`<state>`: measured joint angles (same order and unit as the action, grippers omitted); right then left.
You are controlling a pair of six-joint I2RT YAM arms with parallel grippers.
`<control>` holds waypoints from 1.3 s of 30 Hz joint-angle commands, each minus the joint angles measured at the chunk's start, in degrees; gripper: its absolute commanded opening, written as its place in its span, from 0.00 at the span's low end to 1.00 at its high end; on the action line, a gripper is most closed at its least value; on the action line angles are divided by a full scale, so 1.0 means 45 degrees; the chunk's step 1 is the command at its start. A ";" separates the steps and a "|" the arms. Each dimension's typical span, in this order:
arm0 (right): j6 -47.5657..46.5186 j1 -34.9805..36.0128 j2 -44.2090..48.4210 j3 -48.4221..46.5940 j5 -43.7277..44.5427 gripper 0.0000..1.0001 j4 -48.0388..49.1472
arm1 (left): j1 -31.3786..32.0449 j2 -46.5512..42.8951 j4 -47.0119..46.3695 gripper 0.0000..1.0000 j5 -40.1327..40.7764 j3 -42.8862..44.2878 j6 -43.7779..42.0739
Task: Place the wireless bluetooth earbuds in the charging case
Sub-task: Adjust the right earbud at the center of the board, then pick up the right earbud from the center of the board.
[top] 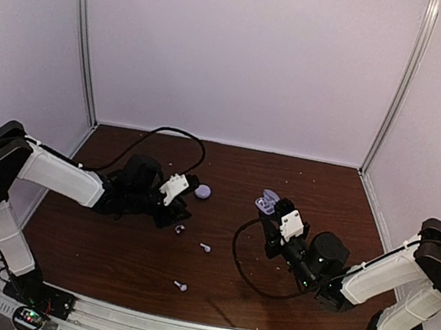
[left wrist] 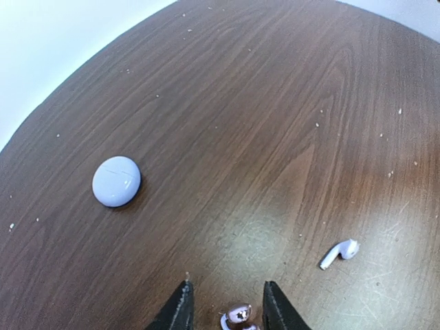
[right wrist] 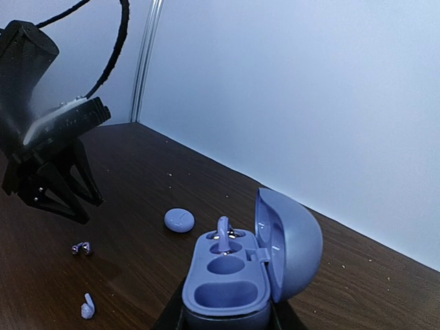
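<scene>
From above, the right gripper (top: 273,212) is closed on the charging case (top: 266,200), but this view does not show what is inside the case. The right wrist camera does: the lid (right wrist: 292,242) stands open on the right side, and a seated earbud (right wrist: 223,234) is in the far socket with its stem pointing up. Dark fingers press the base of the case from both sides.

The left wrist camera shows the left gripper (left wrist: 227,285) with its jaws apart. A small shiny earbud (left wrist: 238,316) lies on the wood between the two fingertips, with a gap on each side, so it is not clamped. A second loose earbud (left wrist: 339,253) lies to the right of the fingers, on its side. A closed round case (left wrist: 116,181) rests further away on the left.

Only the top view shows a third loose earbud (top: 180,285), nearer to the arm bases and well apart from both grippers. There the open case is on the right half of the table and the loose earbuds on the left half, near the left gripper.

The table (top: 100,264) is dark brown wood with pale specks scattered on it. Plain light walls (top: 249,50) close it on three sides, and a black cable (top: 177,132) loops behind the left arm.
</scene>
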<state>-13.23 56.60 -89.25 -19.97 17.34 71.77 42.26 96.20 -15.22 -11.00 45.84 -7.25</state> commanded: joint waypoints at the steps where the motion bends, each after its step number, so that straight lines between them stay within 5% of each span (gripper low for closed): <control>1: 0.0179 -0.0070 0.0366 0.0100 -0.0105 0.00 0.0239 | -0.0771 -0.0130 -0.0931 0.36 -0.1308 -0.0618 0.2348; 21: 0.0177 -0.0076 0.0389 0.0121 -0.0083 0.00 0.0227 | -0.1220 0.1271 -0.2320 0.29 -0.1694 -0.1573 0.4562; 39: 0.0183 -0.0071 0.0341 0.0101 -0.0065 0.00 0.0206 | -0.1247 0.2030 -0.1661 0.26 -0.1880 -0.0937 0.3768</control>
<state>-13.23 56.58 -88.66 -19.88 17.34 71.75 37.06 103.79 -22.96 -18.87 40.12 11.57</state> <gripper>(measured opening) 0.280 0.275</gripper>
